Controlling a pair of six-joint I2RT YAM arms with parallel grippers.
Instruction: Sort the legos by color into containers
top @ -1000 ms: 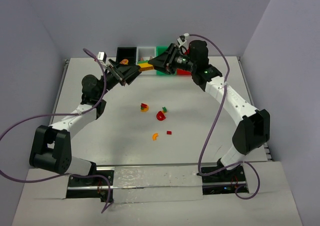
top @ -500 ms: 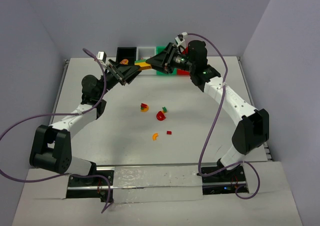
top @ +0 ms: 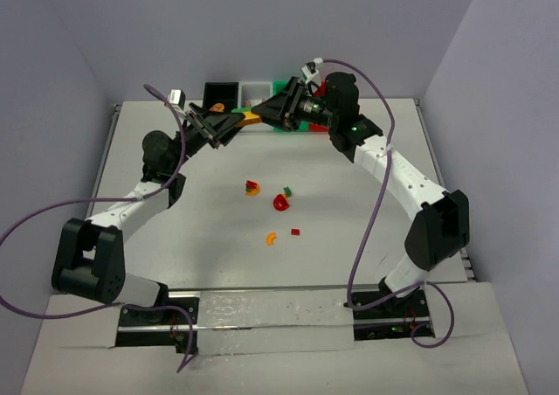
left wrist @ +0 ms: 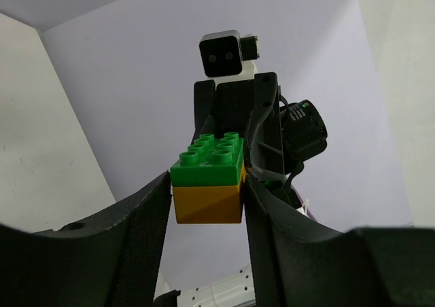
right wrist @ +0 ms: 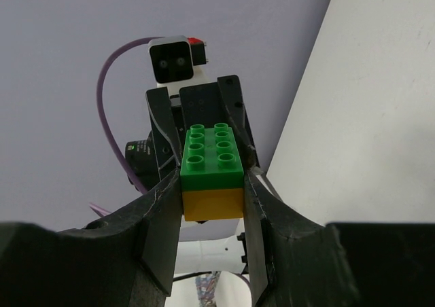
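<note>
We hold one green-on-orange stack [top: 251, 113] at 12 o'clock, unseparated, with left gripper [left wrist: 207, 185] still closing and right gripper [right wrist: 212, 185] clamped on it. Several loose legos [top: 279, 203] at centre await sorting.

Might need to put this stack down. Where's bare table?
Bare: the table between the held stack and the loose legos; the near strip before the arm bases; right of the legos toward the right arm. Crowded: the centre cluster, and the bins along the far edge.
</note>
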